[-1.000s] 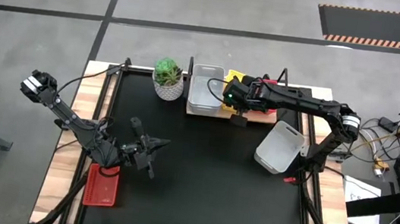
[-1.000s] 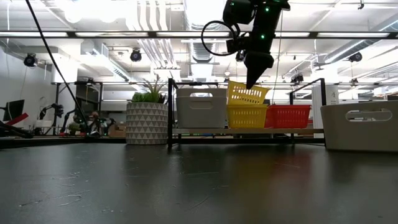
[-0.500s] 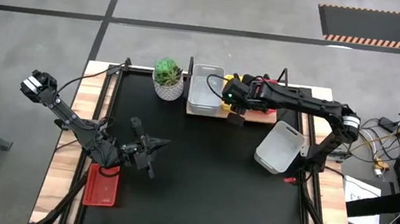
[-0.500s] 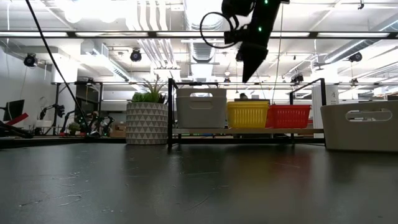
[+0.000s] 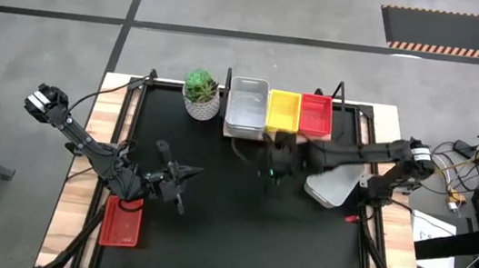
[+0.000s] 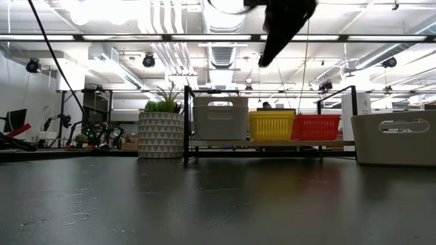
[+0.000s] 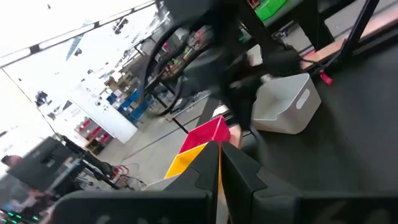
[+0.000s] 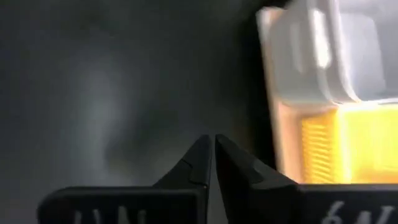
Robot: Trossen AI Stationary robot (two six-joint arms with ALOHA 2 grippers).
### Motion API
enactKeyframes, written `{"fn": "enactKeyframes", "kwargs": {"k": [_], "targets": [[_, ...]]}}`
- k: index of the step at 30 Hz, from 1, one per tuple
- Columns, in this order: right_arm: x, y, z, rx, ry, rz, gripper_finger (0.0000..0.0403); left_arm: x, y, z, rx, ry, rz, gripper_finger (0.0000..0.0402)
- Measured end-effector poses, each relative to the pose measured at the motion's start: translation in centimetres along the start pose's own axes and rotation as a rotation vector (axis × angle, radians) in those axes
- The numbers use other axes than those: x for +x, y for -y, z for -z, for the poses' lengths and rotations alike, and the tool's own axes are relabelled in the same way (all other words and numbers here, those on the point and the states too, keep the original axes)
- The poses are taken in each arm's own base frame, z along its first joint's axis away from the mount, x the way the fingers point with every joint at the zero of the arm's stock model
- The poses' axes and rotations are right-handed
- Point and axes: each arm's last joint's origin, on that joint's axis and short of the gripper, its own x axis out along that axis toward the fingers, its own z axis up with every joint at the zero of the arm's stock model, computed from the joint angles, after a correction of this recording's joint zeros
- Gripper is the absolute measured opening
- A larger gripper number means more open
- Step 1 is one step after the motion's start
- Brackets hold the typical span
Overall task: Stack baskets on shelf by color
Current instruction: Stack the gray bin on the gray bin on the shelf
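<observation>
On the shelf [image 6: 272, 143] at the table's far edge stand a white-grey basket [image 5: 245, 107], a yellow basket [image 5: 283, 110] and a red basket [image 5: 315, 113], side by side. Another red basket [image 5: 122, 223] lies flat at the near left, beside the left arm. My right gripper [image 5: 274, 164] hangs shut over the mat, a little nearer than the shelf, with nothing in it; the low view shows it high up [image 6: 263, 61]. My left gripper [image 5: 191, 174] waits shut and empty over the mat's left half.
A white pot with a green plant [image 5: 201, 93] stands left of the shelf. A large white bin [image 5: 337, 178] lies tilted at the mat's right edge, under the right arm. Black uprights [image 6: 187, 122] mark the shelf's ends. Bare mat [image 5: 236, 234] lies in the middle and near part.
My right gripper has let go of the yellow basket, which was tilted on the yellow stack and now sits level in it. The gripper then rose and swung away from the shelf toward the table's near edge.
</observation>
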Motion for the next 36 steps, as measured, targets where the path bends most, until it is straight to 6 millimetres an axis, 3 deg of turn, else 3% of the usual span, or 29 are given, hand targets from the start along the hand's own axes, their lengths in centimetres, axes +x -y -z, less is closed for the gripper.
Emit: {"fn": "enactKeyframes", "kwargs": {"k": [7, 13, 18, 24, 30, 36], "targets": [[-1.8, -6.3, 1.0, -0.064, 0.082, 0.002, 0.0009, -0.1, 0.1, -0.1, -0.073, 0.013, 0.019, 0.0], [-3.2, -10.5, 2.3, -0.071, 0.146, -0.038, 0.0009, 0.0, 0.6, 0.0, -0.102, 0.011, 0.03, 0.0], [-3.6, -13.4, 4.0, -0.15, 0.227, 0.035, 0.0009, 0.1, 1.1, 0.1, -0.131, 0.017, 0.059, 0.0], [-3.2, -14.4, 5.9, -0.217, 0.256, 0.126, 0.0009, 0.2, 1.6, 0.0, -0.176, 0.046, 0.121, 0.0], [-1.5, -14.3, 6.9, -0.279, 0.417, 0.095, 0.0009, 0.5, 2.4, 0.2, -0.27, 0.046, 0.177, 0.0], [-0.5, -12.0, 8.3, -0.297, 0.636, -0.046, 0.0009, 0.8, 3.5, 0.6, -0.342, 0.024, 0.189, 0.0]]}}
